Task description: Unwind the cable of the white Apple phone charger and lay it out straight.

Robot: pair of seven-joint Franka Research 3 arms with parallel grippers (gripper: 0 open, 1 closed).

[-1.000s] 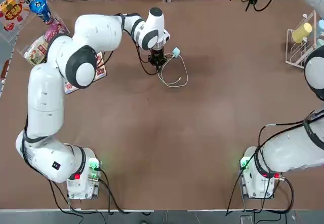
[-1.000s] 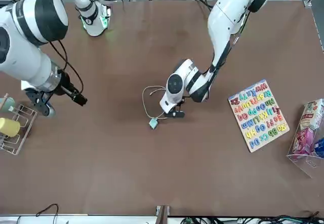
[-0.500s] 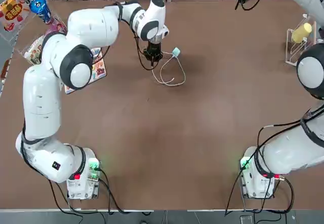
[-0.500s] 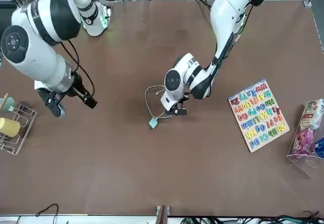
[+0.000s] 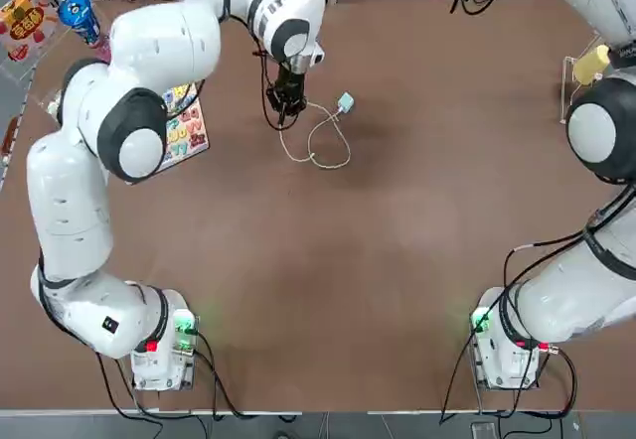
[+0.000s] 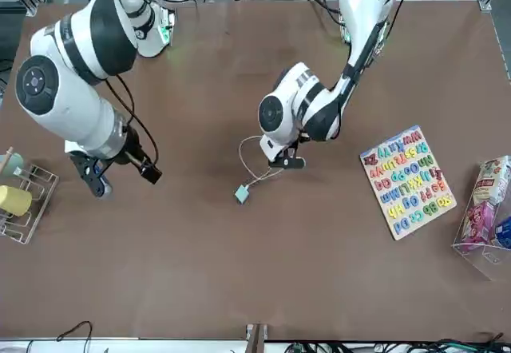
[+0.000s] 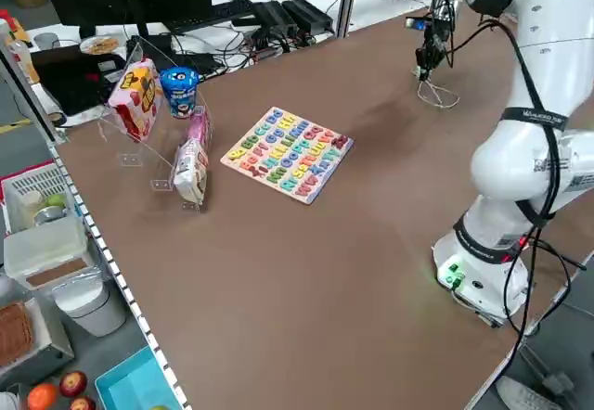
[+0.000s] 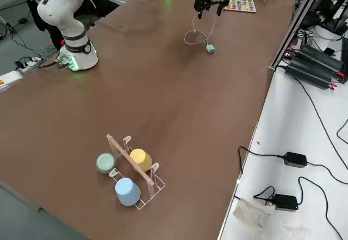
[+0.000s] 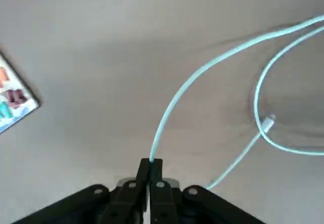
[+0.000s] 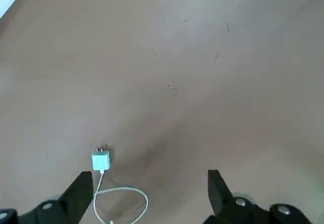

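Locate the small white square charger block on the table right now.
In the top view, the small white square charger block lies on the brown table at the far middle, just right of the left gripper, which pinches its thin white cable.

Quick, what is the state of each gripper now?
Left gripper: shut on the cable.
Right gripper: open, holding nothing.

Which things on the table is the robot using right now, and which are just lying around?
In use:
- the cable, pinched by the left gripper
- the white Apple phone charger lying on the table
- the right gripper, open, waiting nearby

Just lying around:
- letter puzzle board
- rack of cups
- snack packets
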